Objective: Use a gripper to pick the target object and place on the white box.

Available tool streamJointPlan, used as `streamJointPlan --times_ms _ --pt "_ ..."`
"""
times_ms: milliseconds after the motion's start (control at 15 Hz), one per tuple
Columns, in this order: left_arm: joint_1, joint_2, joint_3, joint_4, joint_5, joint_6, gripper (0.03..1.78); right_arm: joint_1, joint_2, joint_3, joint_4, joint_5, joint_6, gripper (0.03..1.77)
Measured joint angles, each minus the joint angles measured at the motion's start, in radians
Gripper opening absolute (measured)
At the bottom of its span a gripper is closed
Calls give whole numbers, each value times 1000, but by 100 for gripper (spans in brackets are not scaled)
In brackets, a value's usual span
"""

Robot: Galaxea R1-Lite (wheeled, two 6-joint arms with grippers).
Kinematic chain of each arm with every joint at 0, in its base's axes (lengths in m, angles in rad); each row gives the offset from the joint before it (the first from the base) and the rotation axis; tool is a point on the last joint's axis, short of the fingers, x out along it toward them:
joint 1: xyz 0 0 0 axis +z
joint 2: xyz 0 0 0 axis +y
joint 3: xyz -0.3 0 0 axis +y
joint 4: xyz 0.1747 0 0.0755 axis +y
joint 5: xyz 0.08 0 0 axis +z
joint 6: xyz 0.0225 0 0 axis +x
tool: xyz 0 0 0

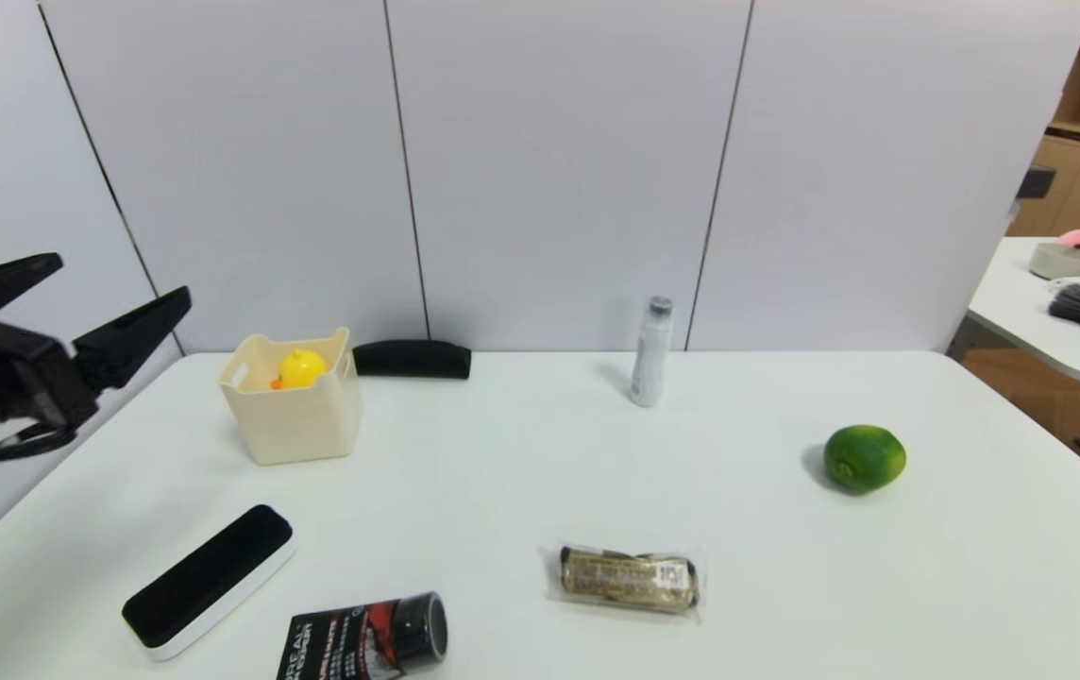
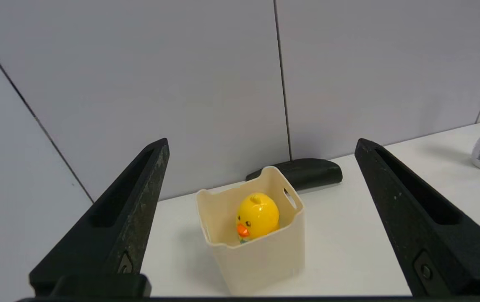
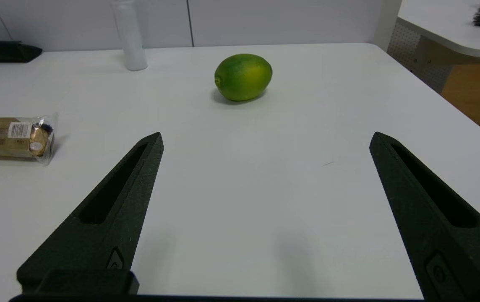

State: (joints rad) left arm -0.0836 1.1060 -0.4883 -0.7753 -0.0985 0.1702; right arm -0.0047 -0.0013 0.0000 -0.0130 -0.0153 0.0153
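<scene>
Duck [image 1: 301,367] inside white box [image 1: 295,416], near desk [image 1: 521,472] far-left corner | left gripper [image 1: 87,297] raised off left edge, fingers spread, empty | right gripper [image 3: 265,142] low over near-right desk, fingers spread.

The black-and-red cylindrical tube [image 1: 368,639] lying at the table's near edge reads "OREAL" in white letters; other labels are too small to read.

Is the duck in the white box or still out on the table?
In. The duck sits upright inside the white box, walls around it, beak toward the near wall. The left gripper is open, apart from it.
</scene>
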Motion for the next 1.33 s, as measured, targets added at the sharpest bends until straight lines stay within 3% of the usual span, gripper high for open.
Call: streamJointPlan --times_ms 600,1067,1333 --pt "-32 -706 290 486 7 27 167 0 0 0 0 0 0 170" --pt "9 -819 380 520 3 40 169 0 0 0 0 0 0 170" --pt "39 -842 411 522 2 122 169 0 0 0 0 0 0 170"
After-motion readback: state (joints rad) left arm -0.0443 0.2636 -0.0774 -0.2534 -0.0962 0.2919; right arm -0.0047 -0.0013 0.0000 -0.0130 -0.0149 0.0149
